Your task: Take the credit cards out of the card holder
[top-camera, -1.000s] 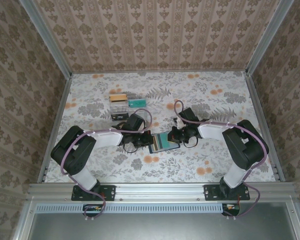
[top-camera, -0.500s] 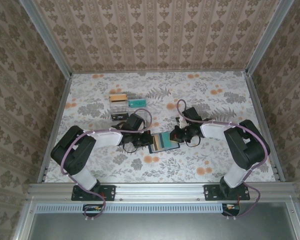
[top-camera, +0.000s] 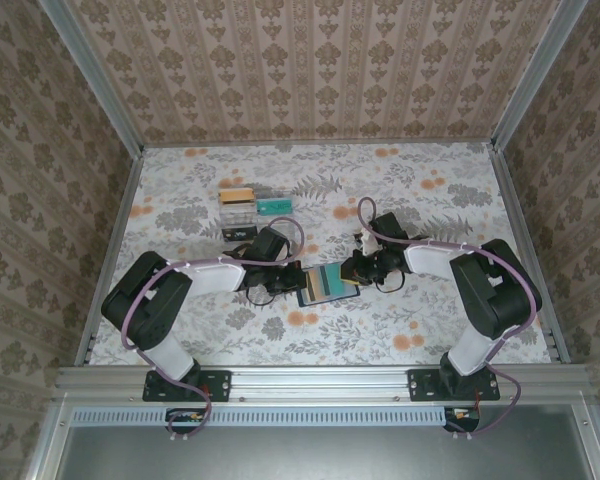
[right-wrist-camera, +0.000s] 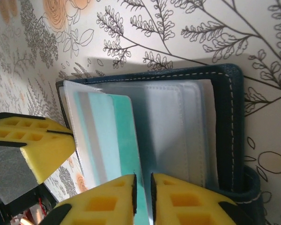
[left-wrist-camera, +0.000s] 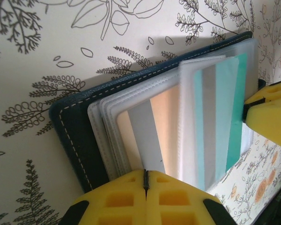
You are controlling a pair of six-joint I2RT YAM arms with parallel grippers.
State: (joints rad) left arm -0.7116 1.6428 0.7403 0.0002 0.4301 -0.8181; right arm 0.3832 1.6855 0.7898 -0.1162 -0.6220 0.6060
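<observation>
Top camera looks down from behind; 2 close wrist cameras share the card holder [left-wrist-camera: 75, 136].

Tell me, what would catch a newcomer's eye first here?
A dark blue card holder lies open near the middle of the flowery table, with a teal card showing among its clear pockets. The left gripper and the right gripper, both with bright yellow tips, sit at its opposite edges.

Clear compartment tray [top-camera: 259, 193] on floral table [top-camera: 430, 320] — patterned wallpaper walls [top-camera: 320, 60]
</observation>
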